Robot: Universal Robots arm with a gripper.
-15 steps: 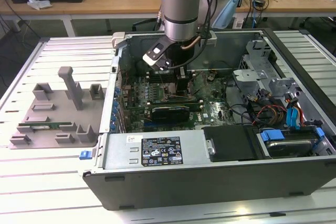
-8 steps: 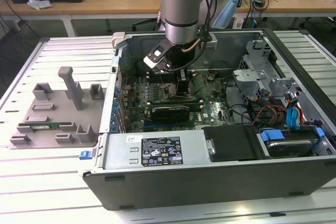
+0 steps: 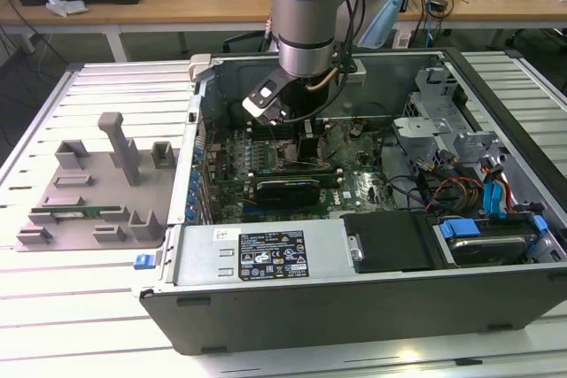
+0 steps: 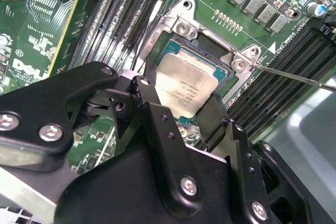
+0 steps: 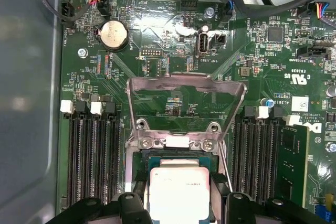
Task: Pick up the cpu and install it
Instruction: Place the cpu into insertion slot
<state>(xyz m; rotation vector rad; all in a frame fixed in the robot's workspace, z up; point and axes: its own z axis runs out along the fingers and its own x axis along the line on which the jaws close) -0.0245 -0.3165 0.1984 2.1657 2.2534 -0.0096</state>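
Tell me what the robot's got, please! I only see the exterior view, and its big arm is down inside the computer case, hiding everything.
Observer: In both wrist views the gripper is shut on the cpu, with a finger on each of two opposite sides.
Operator: Is it in its hole yet?
Observer: It's right over the socket, but I can't tell if it's fully seated.
Operator: Is the lid thing open?
Observer: Yes. In the first wrist view the metal cover frame is flipped up, off the socket.
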